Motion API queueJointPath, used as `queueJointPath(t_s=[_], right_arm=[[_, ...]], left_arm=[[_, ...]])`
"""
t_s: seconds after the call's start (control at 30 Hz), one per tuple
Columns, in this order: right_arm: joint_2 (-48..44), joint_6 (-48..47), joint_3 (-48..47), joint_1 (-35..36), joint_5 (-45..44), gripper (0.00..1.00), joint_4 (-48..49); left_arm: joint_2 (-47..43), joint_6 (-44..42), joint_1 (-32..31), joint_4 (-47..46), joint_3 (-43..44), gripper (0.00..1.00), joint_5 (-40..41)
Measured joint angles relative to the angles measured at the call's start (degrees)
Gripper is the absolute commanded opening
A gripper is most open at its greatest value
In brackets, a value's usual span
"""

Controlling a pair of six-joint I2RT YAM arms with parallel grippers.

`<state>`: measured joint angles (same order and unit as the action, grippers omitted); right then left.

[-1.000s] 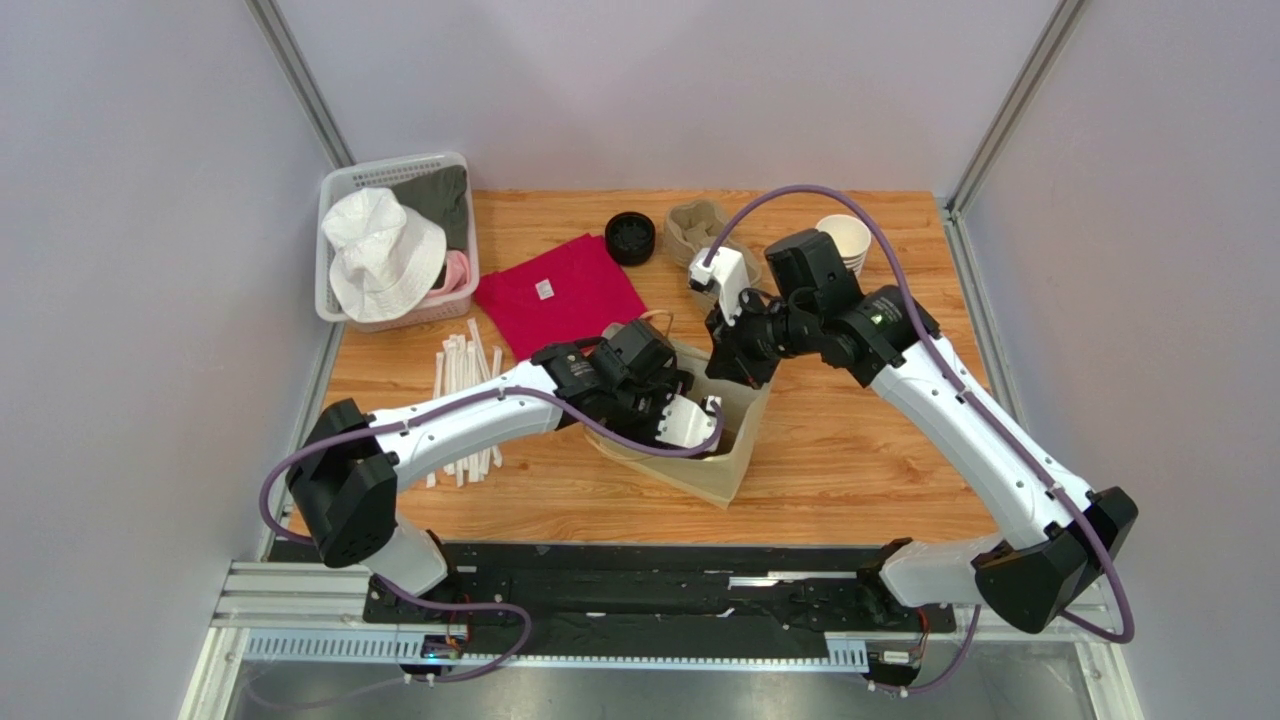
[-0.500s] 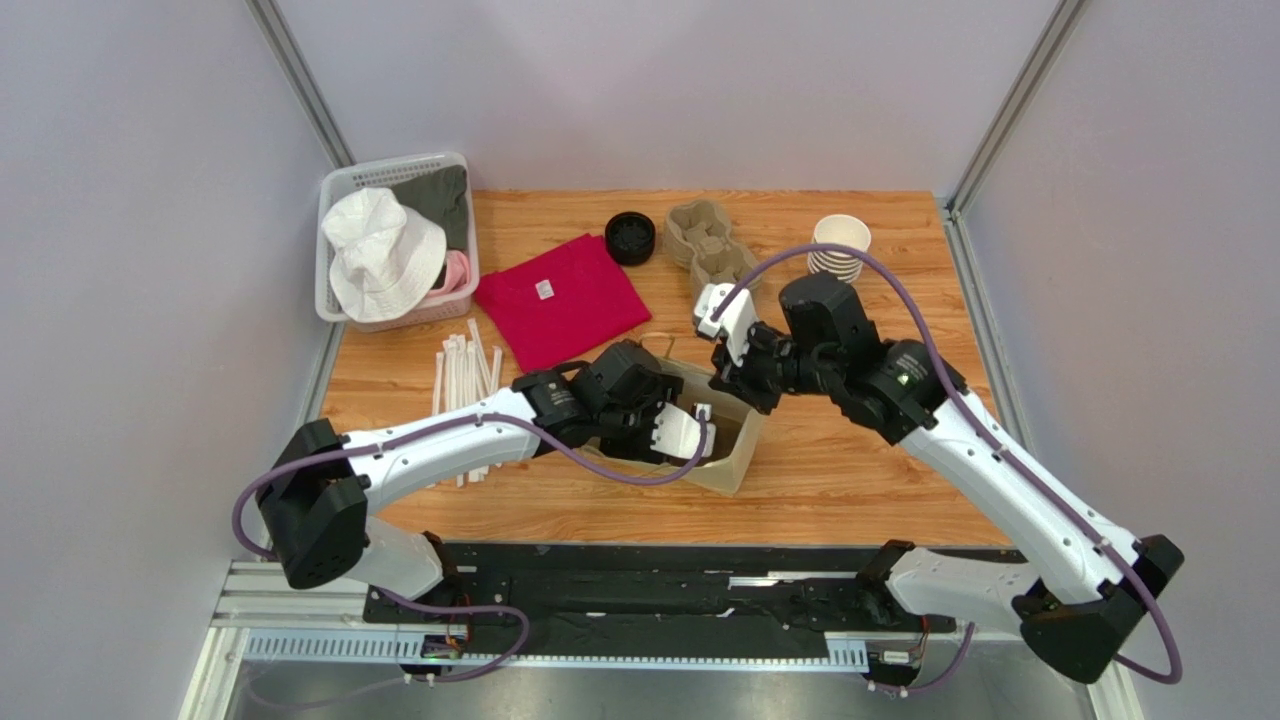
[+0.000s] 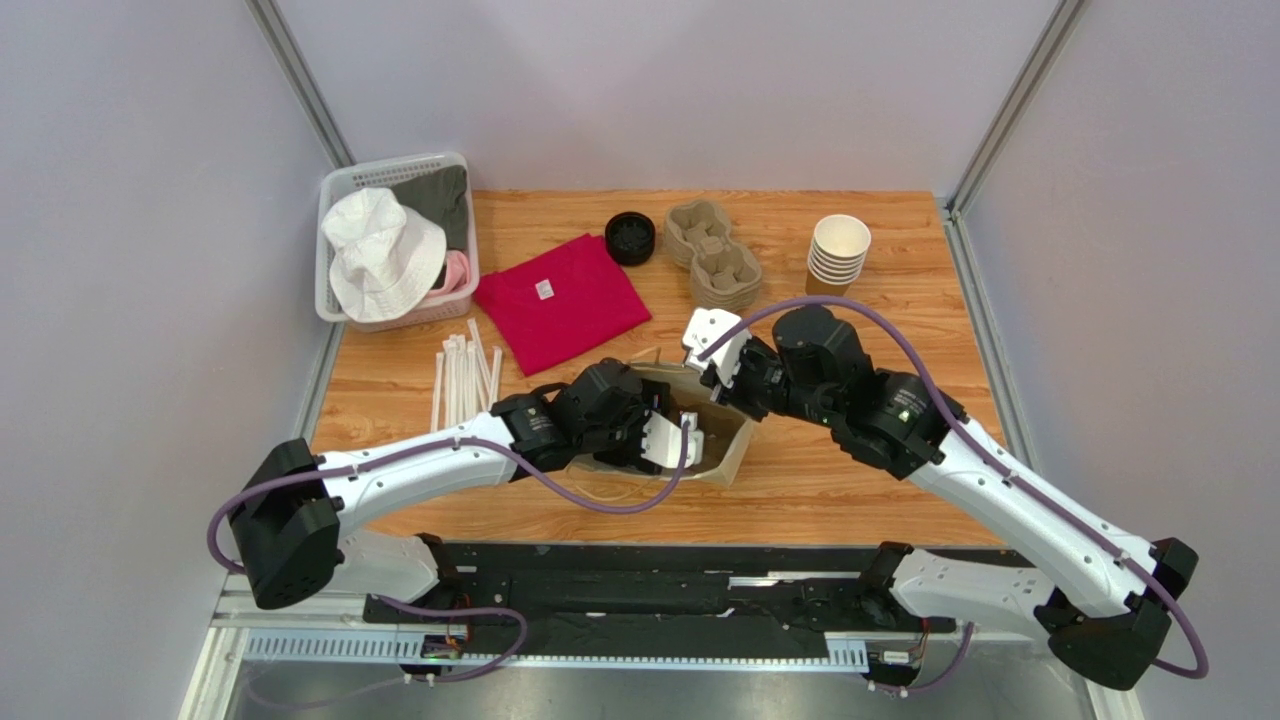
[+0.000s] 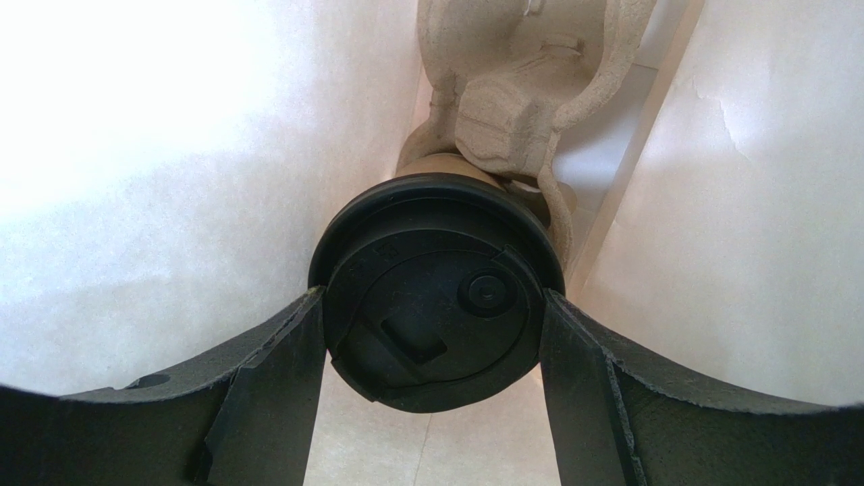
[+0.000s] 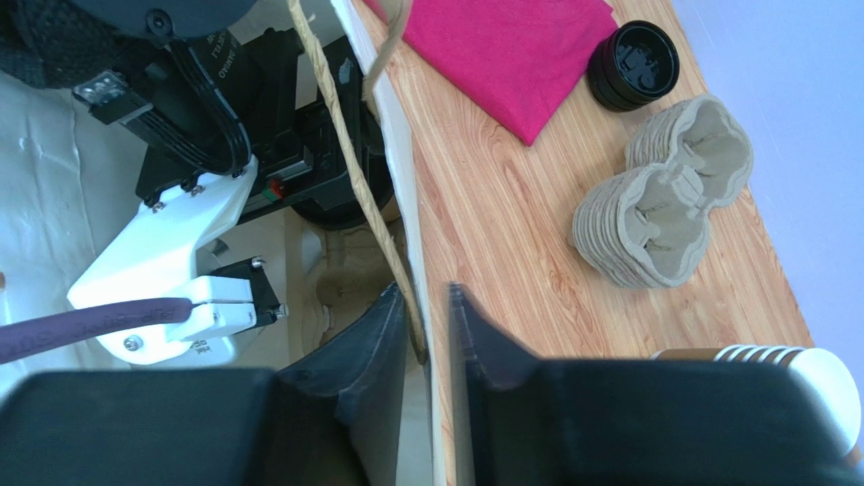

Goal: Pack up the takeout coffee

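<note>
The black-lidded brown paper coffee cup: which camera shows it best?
Left wrist view: the black-lidded brown paper cup fills the centre, held by the left tool. In the top view the left arm hides it inside the brown paper bag; the right wrist view misses it.

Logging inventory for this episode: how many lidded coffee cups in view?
1. The takeout coffee is inside the paper bag, its lid between the fingers of the left gripper. The stacked cups far right have no lids. The bag could hide more.
</note>
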<state>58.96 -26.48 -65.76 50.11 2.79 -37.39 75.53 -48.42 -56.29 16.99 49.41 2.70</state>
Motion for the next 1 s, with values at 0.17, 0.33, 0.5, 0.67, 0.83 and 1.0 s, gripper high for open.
queueJointPath(t_s=[0.17, 0.33, 0.5, 0.67, 0.83, 1.0], right_arm=[[2.8, 1.0, -3.8, -0.5, 1.4, 0.52, -4.7], [4.1, 1.2, -5.2, -1.1, 3.3, 0.55, -10.3], [6.0, 0.9, -6.0, -1.1, 2.5, 0.00, -12.5], [6.5, 0.6, -6.4, -1.1, 0.7, 0.00, -12.5], [5.9, -0.3, -6.5, -0.8, -2.0, 0.00, -10.8], [4.2, -1.9, -6.0, 2.4, -6.5, 0.00, -8.9]], left_arm=[[0.0, 0.6, 0.0, -1.6, -1.0, 0.00, 0.9], [0.0, 0.7, 0.0, -2.8, -1.8, 0.00, 1.1], [0.0, 0.8, -0.3, -3.8, -2.4, 0.00, 1.7], [0.0, 1.0, -0.3, -4.3, -2.4, 0.00, 2.1], [0.0, 2.2, -0.3, -3.6, -1.2, 0.00, 2.6], [-0.7, 3.4, -0.4, -3.1, 0.2, 0.00, 3.5]])
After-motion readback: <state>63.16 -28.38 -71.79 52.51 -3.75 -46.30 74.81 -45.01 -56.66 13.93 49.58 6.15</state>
